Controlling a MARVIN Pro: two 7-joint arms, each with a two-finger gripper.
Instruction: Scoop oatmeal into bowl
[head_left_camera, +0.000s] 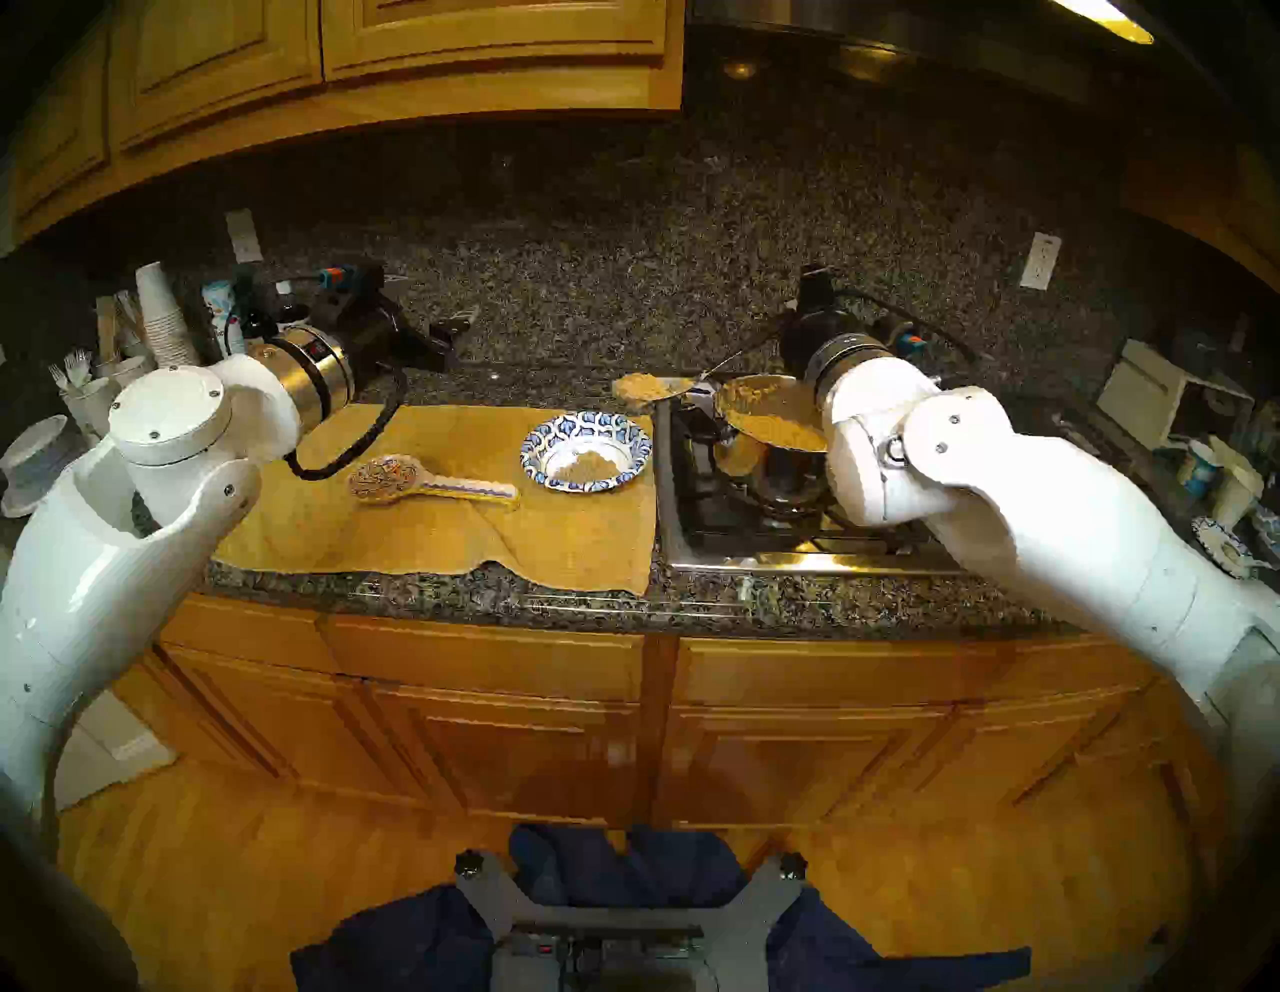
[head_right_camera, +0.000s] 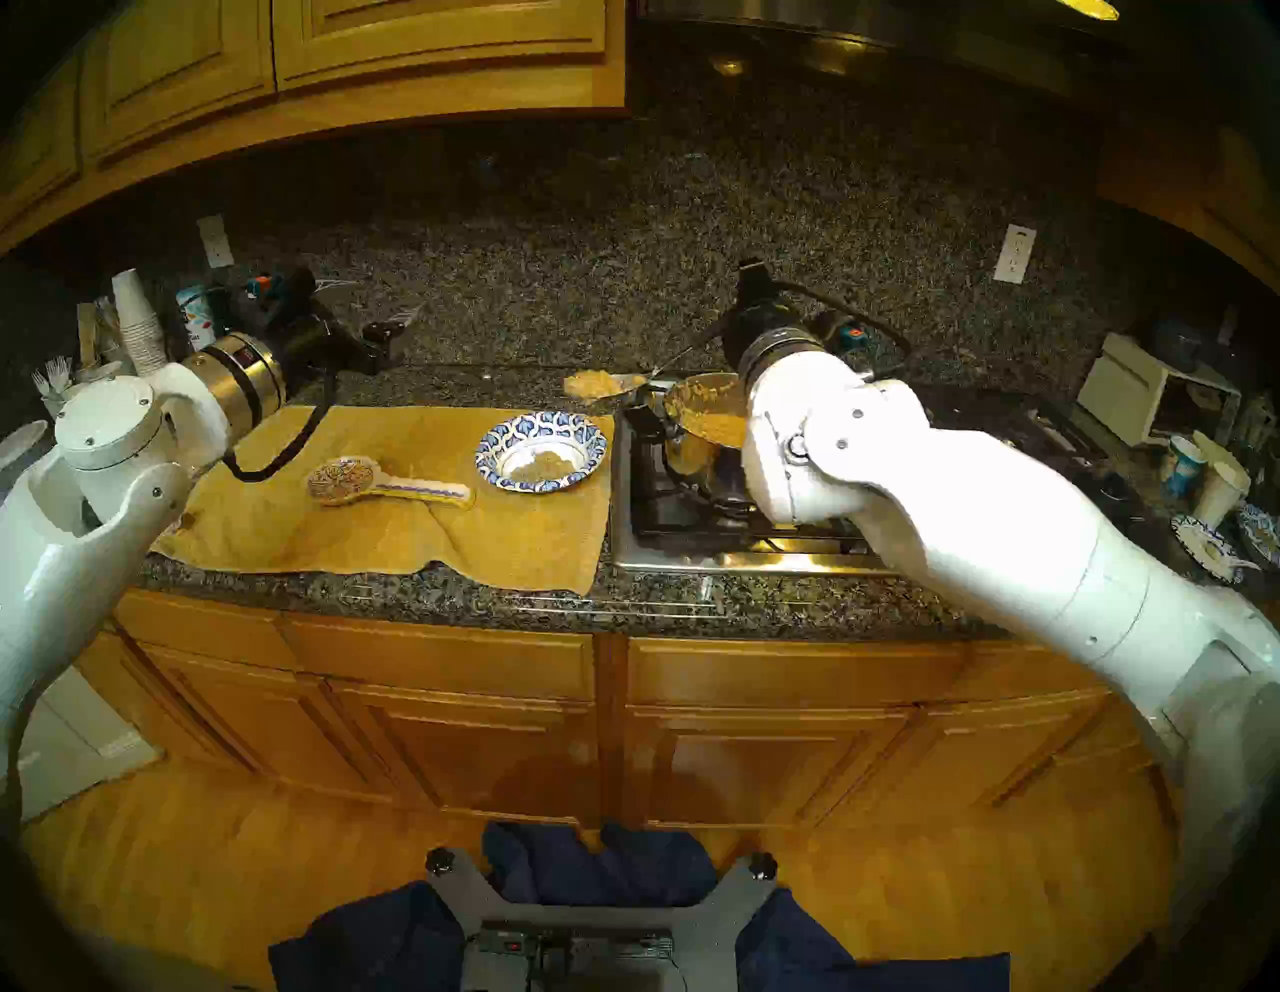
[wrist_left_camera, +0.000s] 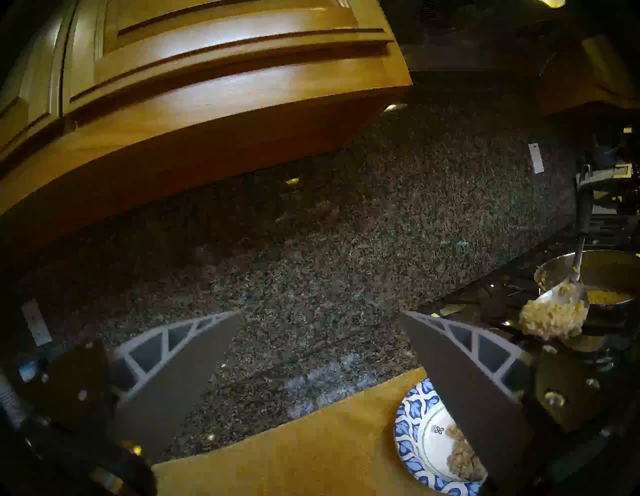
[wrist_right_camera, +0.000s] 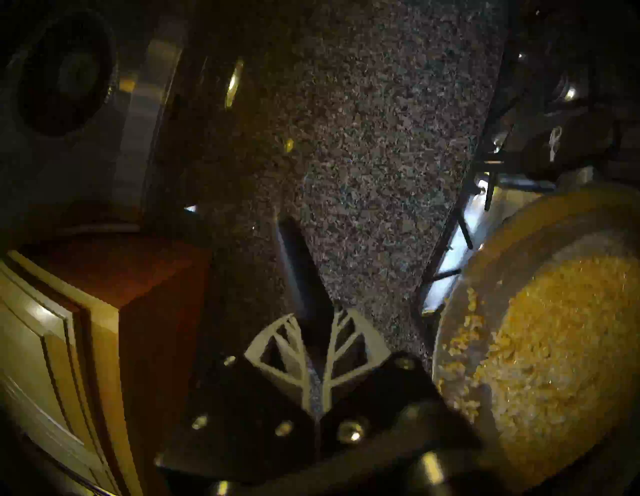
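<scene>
Right pincer (wrist_right_camera: 317, 332), clamped on ladle (head_left_camera: 658, 386), holds oatmeal (head_left_camera: 641, 385) beyond bowl (head_left_camera: 586, 450).

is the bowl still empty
No, the bowl already holds a small heap of oatmeal in its white centre, plain in the head view.

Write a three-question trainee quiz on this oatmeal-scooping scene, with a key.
1. True or false: the bowl already holds some oatmeal.
2. Which gripper holds the ladle? A) left B) right
3. Fill in: the painted spoon rest lies on the yellow ____.

Key: 1 true. 2 B: the right gripper is shut on the ladle's handle; the left gripper is open and empty. 3 towel.
</scene>
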